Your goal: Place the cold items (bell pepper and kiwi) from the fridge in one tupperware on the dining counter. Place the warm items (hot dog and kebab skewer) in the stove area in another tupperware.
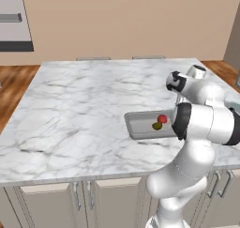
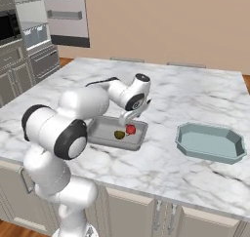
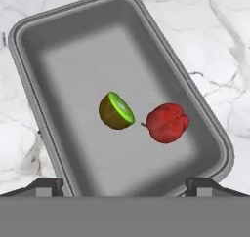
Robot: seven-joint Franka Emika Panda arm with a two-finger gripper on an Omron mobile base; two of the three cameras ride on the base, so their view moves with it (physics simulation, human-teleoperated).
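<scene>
Your gripper [image 3: 124,185] hangs spread wide over the grey tupperware [image 3: 44,60]; kiwi [image 3: 116,111] and bell pepper [image 3: 167,122] lie below, seemingly just apart.

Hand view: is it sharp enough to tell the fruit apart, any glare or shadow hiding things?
Hand view: crisp, the kiwi and bell pepper read clearly in the grey tupperware, only soft shading along its walls, no glare. Left base view: softer, the fruit are small blobs. Right base view: similar, the arm partly covers that container.

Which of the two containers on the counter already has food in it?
The grey tray under the pincer: it holds the kiwi and red pepper. The blue-grey one to its right holds nothing.
</scene>
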